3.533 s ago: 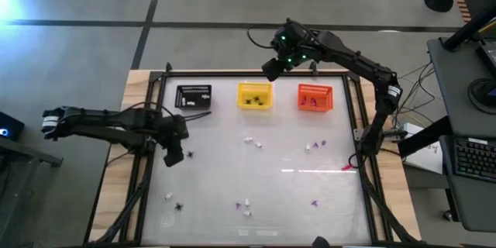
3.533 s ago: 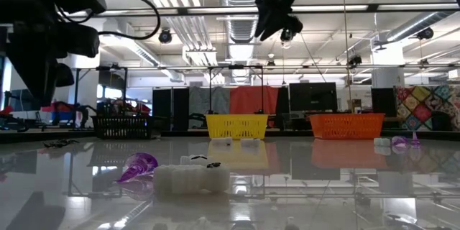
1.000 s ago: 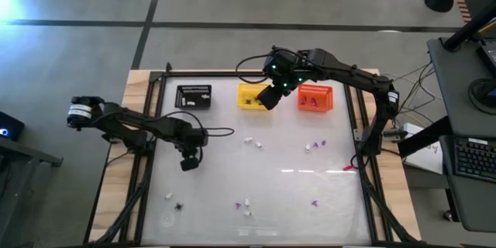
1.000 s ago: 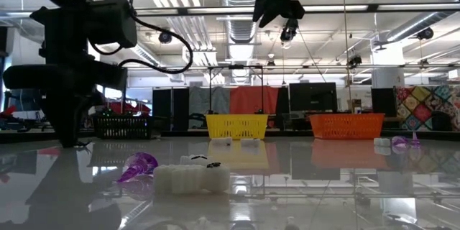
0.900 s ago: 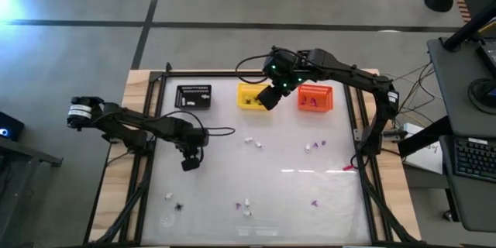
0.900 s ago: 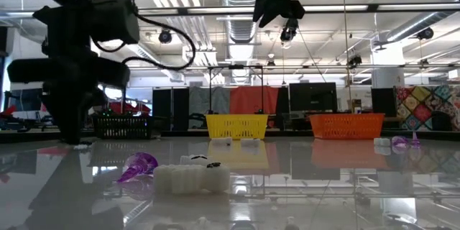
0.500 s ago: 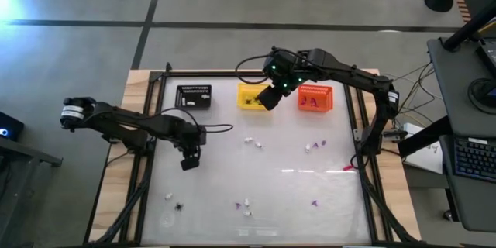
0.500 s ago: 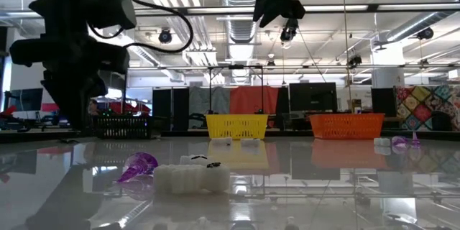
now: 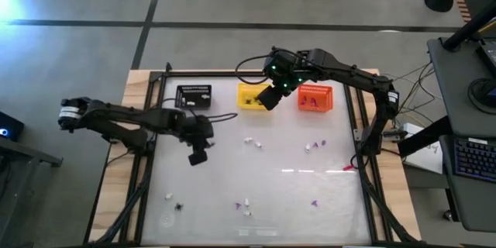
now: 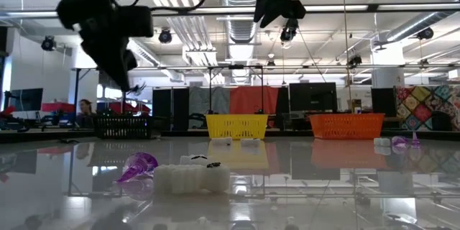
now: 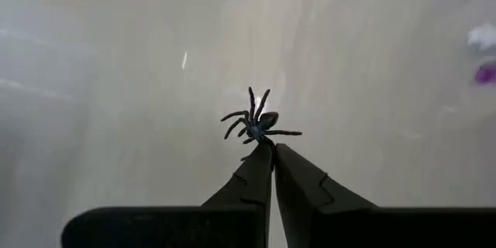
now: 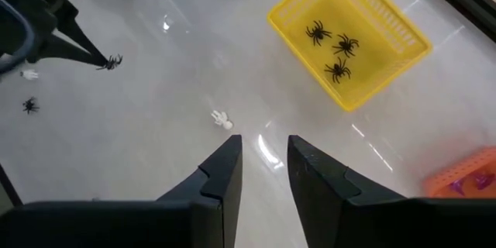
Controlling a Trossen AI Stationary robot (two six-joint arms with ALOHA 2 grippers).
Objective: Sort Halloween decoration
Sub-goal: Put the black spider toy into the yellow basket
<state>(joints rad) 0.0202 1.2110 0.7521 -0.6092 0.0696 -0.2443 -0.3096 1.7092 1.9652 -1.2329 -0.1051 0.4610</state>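
Bare table (image 9: 287, 155) lies open mid-field; black basket (image 9: 194, 96), yellow basket (image 9: 254, 96) and orange basket (image 9: 315, 98) line its far edge.

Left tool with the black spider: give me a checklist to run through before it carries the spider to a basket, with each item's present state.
1. Spider gripped: the left tool is shut on the black spider, pinched at the tips. Ok.
2. Spider lifted off the table: the low view shows the arm raised. Ok.
3. Target known: the yellow basket already holds three spiders. Ok.
4. Space above the basket free: the right tool hovers open beside it. Not ok.
5. Grip firmness: cannot tell.
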